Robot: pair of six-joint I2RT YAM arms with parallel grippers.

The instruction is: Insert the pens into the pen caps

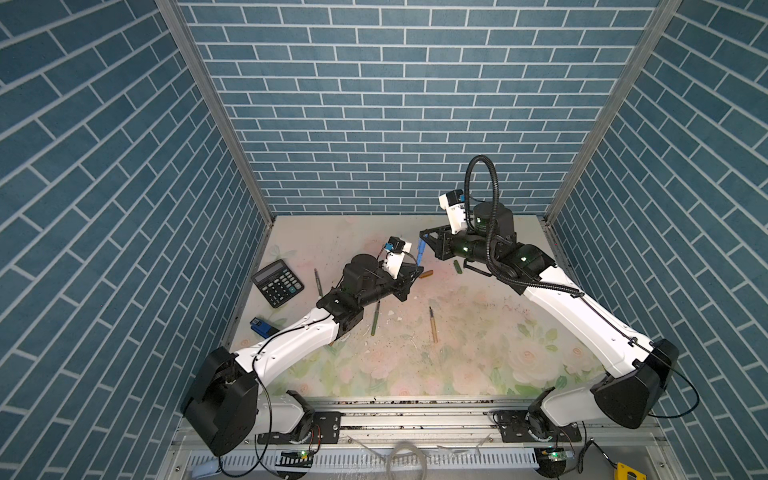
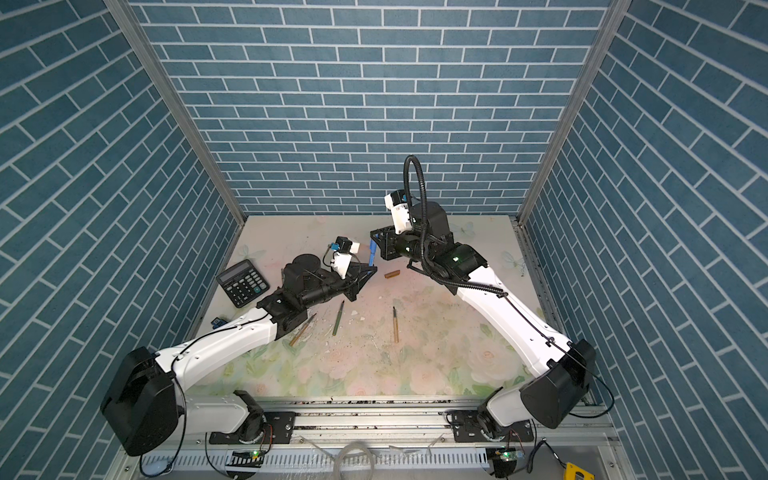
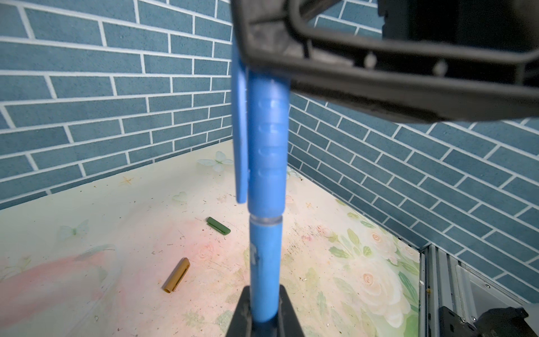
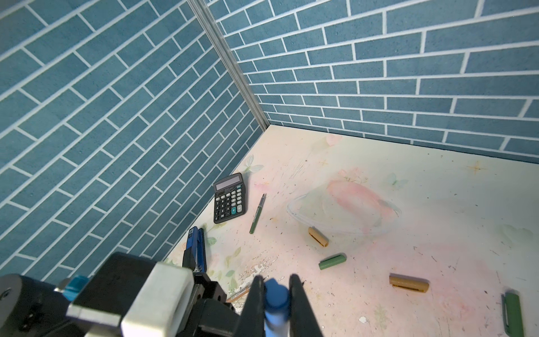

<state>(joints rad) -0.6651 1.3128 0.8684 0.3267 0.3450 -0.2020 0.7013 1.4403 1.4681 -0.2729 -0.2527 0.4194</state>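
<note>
Calculator [image 4: 229,201] seen from right wrist, not left wrist, both raised arms meet right of it, left gripper [image 3: 265,294] clamped on blue pen [image 3: 264,256], right gripper [image 4: 275,281] closed on blue cap [image 3: 268,140]

The slim blue plastic pen [image 3: 264,262] and stubby blue plastic cap [image 3: 269,140] are matching; the flat tabletop [image 1: 478,324] is showing pale pink-and-green florals.

blue cap [image 3: 268,140]: closed end hidden behind right end effector [image 4: 275,291]
blue pen [image 3: 264,262]: blurred, lower end runs off frame
dark green cap [image 4: 514,312]: cut by frame edge
stapler [image 2: 217,322]: mostly behind left arm [image 2: 232,345]
</note>
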